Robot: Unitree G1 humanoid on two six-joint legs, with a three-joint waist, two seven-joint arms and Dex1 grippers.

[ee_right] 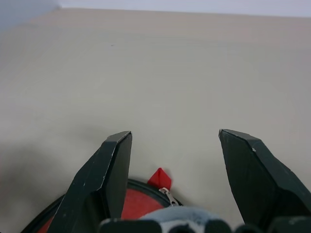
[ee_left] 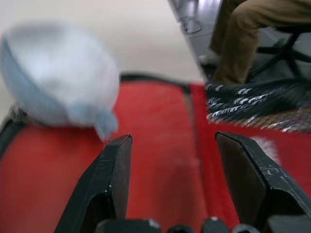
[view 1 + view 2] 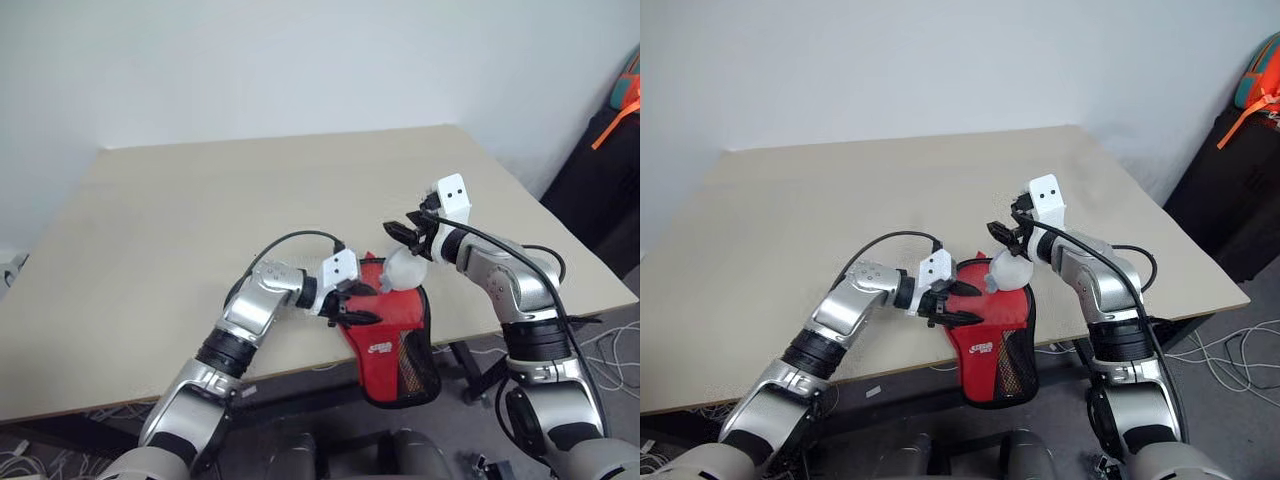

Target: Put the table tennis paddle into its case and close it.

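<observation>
The red case [image 3: 385,340] with black trim lies at the table's front edge, its mesh-panelled end [image 3: 415,365] hanging over the edge. My left gripper [image 3: 358,306] rests low over the case's upper part, fingers [image 2: 112,165] apart with red fabric showing between them and nothing pinched. My right gripper [image 3: 408,236] hovers open just above the case's far end; between its fingers [image 1: 109,165] I see bare table, and below them the zip pull with its red tab [image 1: 163,182]. The table tennis paddle is hidden.
The beige table [image 3: 200,220] stretches far and left of the case. A black case with a teal-and-orange bag on top stands on the floor to the right, with cables [image 3: 600,350] near it. A seated person's leg [image 2: 243,39] shows beyond the table.
</observation>
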